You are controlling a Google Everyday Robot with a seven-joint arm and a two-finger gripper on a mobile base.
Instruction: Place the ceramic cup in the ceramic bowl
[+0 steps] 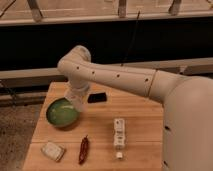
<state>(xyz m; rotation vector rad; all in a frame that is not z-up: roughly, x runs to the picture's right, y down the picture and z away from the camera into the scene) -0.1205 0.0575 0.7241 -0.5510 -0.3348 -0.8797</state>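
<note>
One ceramic bowl (61, 113), green inside, sits at the left of the wooden surface (145, 120). One ceramic cup (78, 103) shows as a small white shape at the arm's tip, over the bowl's right rim. It is hard to tell from the white wrist. The pincer (76, 106) is closed tight there, apparently on the cup. Also on the surface are one black flat object (97, 97) just right of the arm, one red chili (83, 149) nearer, one pale packet (53, 151) at the near left and one white box (119, 132) to the right. Behind runs a dark wall with pale rails. The arm hides the bowl's far right edge.
</note>
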